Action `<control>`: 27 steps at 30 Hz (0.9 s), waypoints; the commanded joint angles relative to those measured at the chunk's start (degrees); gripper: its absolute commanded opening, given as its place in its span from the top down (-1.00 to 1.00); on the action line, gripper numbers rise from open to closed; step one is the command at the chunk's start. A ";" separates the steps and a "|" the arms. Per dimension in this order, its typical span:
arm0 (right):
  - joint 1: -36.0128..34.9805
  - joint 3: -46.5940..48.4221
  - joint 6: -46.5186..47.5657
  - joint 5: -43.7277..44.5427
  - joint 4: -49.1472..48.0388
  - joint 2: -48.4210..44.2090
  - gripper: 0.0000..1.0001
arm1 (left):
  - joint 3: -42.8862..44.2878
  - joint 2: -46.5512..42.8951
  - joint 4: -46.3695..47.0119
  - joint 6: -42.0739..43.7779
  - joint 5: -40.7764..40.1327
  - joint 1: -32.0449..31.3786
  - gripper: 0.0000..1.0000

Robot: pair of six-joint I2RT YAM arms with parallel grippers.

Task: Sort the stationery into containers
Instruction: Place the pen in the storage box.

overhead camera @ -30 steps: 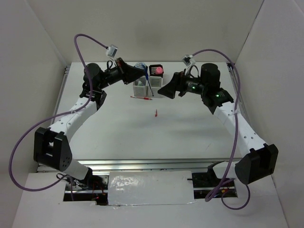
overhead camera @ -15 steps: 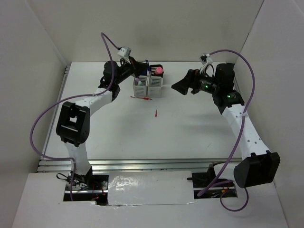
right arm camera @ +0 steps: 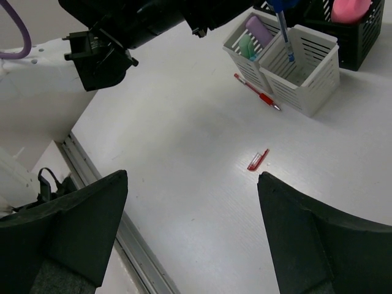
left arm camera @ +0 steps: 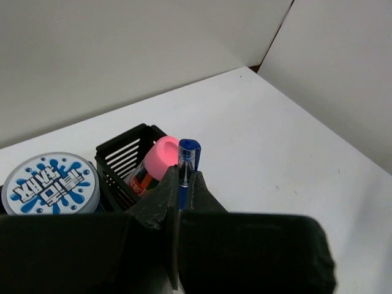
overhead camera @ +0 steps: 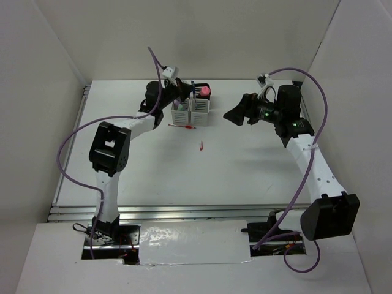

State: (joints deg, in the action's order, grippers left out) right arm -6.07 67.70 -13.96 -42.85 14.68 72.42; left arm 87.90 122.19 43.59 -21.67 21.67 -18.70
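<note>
The left arm (overhead camera: 110,147) has swung up since a second ago: its elbow, which then lay low at the left edge of the top view, now stands nearer the middle left, and the forearm reaches further toward the block of cups (overhead camera: 199,115) at the upper centre. The left gripper (left arm camera: 182,177) has come over the cups with its fingers pressed together on the blue pen (left arm camera: 188,160), gripping it just below the cap. In the right wrist view the blue pen (right arm camera: 285,33) stands slightly tilted with its tip down inside the nearer white cup (right arm camera: 306,86). The neighbouring white cup holds the purple stick (right arm camera: 260,29) and the green stick (right arm camera: 247,45). Behind, the pink-capped tube (left arm camera: 160,160) sits in a black cup (left arm camera: 119,156), with the round blue-and-white tub (left arm camera: 50,184) at the left. The right arm (overhead camera: 309,165) has pulled back: the right gripper (overhead camera: 228,114), earlier close beside the cups, is now well to their right, its fingers (right arm camera: 86,214) spread wide with nothing between them. The red pen (right arm camera: 257,93) lies flat against the front of the white cups and the small red cap (right arm camera: 258,159) lies apart toward the table's middle; neither has moved.
</note>
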 commanded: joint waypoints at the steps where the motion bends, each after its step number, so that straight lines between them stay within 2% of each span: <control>1: 0.35 -0.38 1.39 -0.13 0.88 1.40 -0.84 | 1.05 0.77 4.75 1.54 0.21 -0.46 0.90; 2: -0.08 -0.46 1.47 0.83 1.05 1.67 -0.81 | 0.18 0.77 4.57 1.46 0.56 -0.55 0.78; 4: -0.79 -0.55 2.09 2.67 1.93 2.37 -0.78 | -1.05 0.68 4.40 1.37 1.26 -0.72 0.70; 7: -2.98 -0.55 3.76 6.98 3.51 3.51 -0.73 | -3.16 -0.37 4.13 1.46 1.97 -0.99 0.37; 8: -3.77 -0.21 4.46 9.25 5.00 4.04 -0.69 | -3.69 -1.33 4.04 1.11 2.23 -0.99 0.14; 11: -6.94 0.67 6.48 12.26 7.98 6.58 -0.57 | -5.19 -4.15 3.61 0.76 2.67 -0.81 -0.14; 13: -9.74 0.94 8.15 15.42 8.87 8.78 -0.52 | -5.63 -7.38 1.77 1.10 3.64 -0.38 -0.20; 14: -10.71 0.77 8.85 16.73 8.96 9.83 -0.43 | -5.89 -8.62 0.71 1.45 4.25 -0.11 -0.24; 20: -19.24 0.41 10.70 25.79 7.39 14.31 -0.21 | -10.29 -21.98 -7.97 0.84 6.72 4.45 -0.26; 24: -23.20 2.17 10.53 29.75 7.65 19.59 -0.19 | -12.13 -29.71 -24.81 7.93 10.22 9.20 -0.20; 27: -24.08 3.14 9.83 29.32 6.95 21.97 -0.20 | -15.19 -31.66 -31.01 14.35 18.91 13.84 -0.13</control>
State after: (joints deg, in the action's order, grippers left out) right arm -29.78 68.14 -4.49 -16.43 22.37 92.97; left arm 76.36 90.85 23.49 -15.64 32.03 -7.81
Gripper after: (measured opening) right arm 0.598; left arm 0.573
